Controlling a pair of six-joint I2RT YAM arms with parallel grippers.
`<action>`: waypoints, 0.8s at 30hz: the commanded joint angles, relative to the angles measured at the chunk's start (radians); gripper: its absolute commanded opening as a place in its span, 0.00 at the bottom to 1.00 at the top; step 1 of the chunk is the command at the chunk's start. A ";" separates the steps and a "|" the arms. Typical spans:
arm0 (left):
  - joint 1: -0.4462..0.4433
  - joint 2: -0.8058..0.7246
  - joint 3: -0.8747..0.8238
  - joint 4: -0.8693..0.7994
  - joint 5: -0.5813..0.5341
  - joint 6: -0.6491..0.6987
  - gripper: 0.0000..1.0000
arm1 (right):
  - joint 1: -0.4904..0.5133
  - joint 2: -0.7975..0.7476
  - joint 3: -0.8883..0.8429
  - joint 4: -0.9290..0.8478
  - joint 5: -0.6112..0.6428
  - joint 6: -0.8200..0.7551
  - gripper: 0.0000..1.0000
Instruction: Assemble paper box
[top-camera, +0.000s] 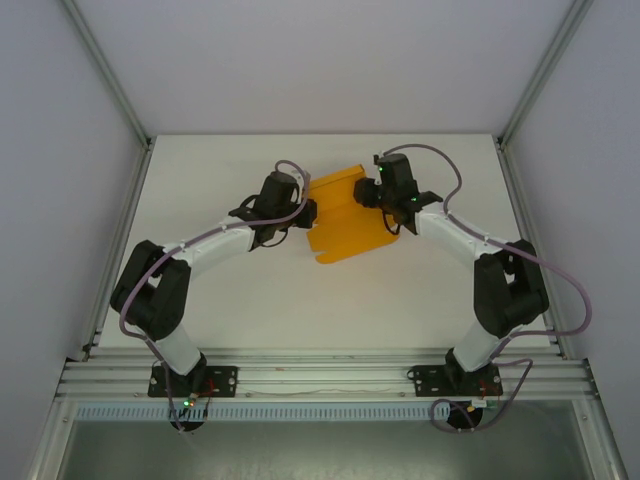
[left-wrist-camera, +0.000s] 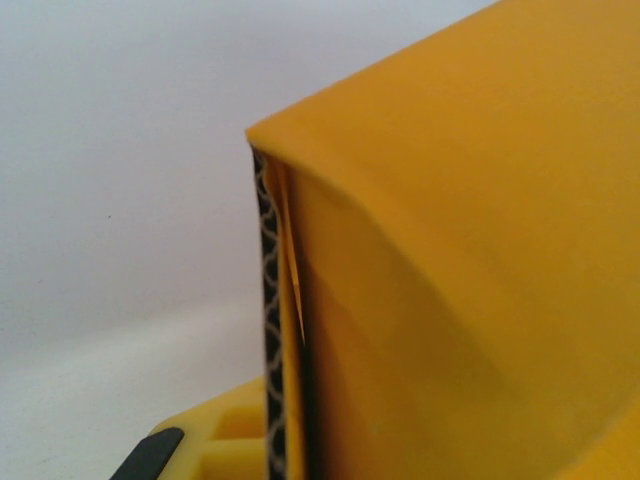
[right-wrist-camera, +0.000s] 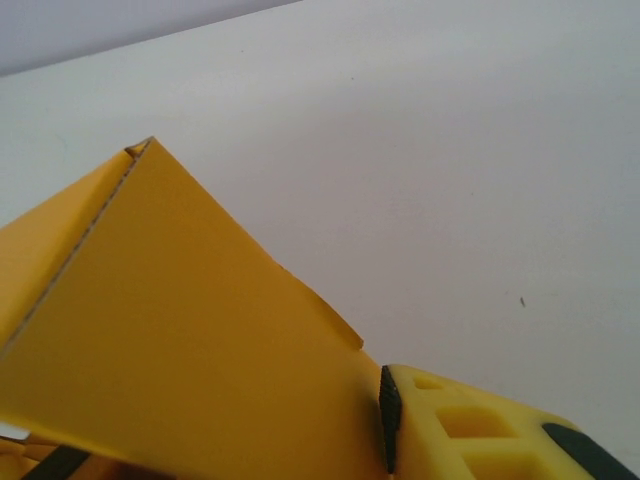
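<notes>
The paper box (top-camera: 345, 215) is up above the table (top-camera: 250, 290) between left fingers (left-wrist-camera: 268, 330) and right fingers (right-wrist-camera: 389, 415).

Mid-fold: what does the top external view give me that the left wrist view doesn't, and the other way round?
Top external: the paper box as a part-folded sheet over the table, with the left gripper at its left edge and the right gripper at its right. Left wrist: a close look at a creased corner, card layers lying close together beside a dark patterned strip. Both: the box's orange card.
</notes>
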 joint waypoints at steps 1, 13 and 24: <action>-0.004 -0.064 0.014 0.010 0.053 0.006 0.00 | -0.036 -0.002 0.040 -0.004 0.057 0.076 0.34; -0.011 -0.075 0.015 0.010 0.066 0.009 0.00 | -0.028 0.035 0.066 -0.019 0.027 0.042 0.49; -0.014 -0.073 0.014 0.004 0.074 0.019 0.00 | -0.001 -0.017 0.004 -0.038 0.207 -0.251 0.29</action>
